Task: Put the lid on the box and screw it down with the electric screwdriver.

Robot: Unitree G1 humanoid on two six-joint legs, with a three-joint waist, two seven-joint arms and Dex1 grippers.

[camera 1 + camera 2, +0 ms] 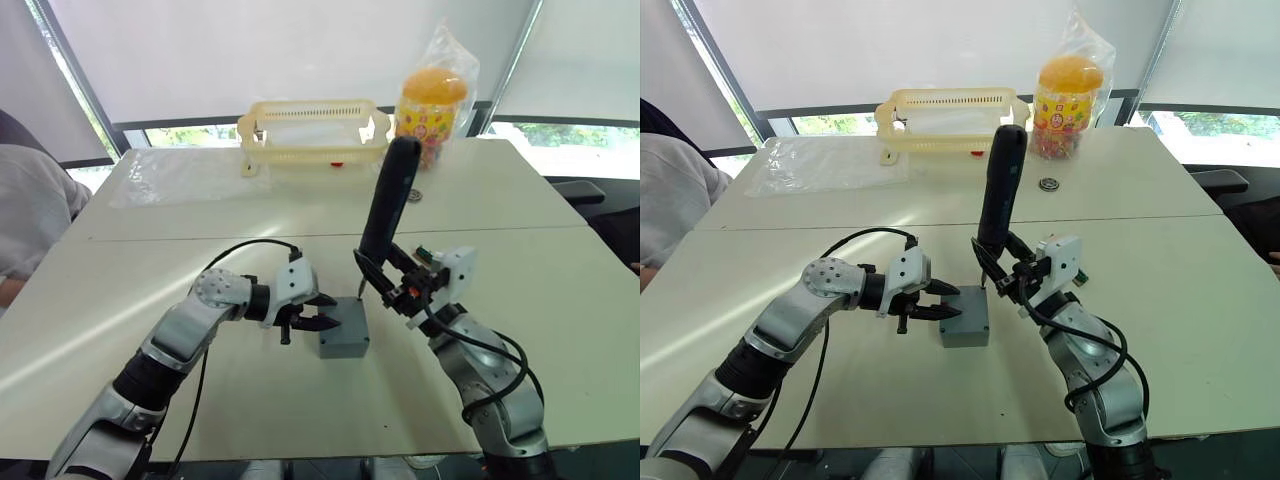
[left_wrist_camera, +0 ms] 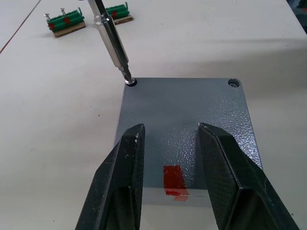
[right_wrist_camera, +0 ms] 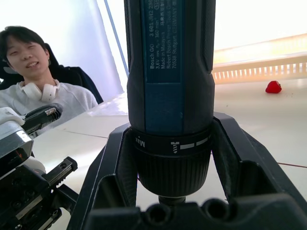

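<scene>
1. A person point(image 1: 670, 200) in a pale top sits at the tabletop's point(image 1: 560, 290) left edge.
2. The left gripper point(image 1: 318, 322) reaches in from the left, its black fingers point(image 2: 120, 182) spread apart over the lid's left edge, pinching nothing.
3. The box point(image 1: 343, 346) sits near the tabletop's front edge, about midway along it. It is grey with a speckled finish and a red mark on one side. The lid point(image 2: 184, 115) lies flat on top, with screw holes at its corners.
4. The right gripper point(image 1: 392, 287) is clamped around the electric screwdriver point(image 1: 388, 200), a dark cylinder leaning slightly right, its metal bit seated in one corner hole.
5. A pale yellow basket point(image 1: 312, 130) and an orange-lidded jar point(image 1: 432, 100) stand along the far edge.
</scene>
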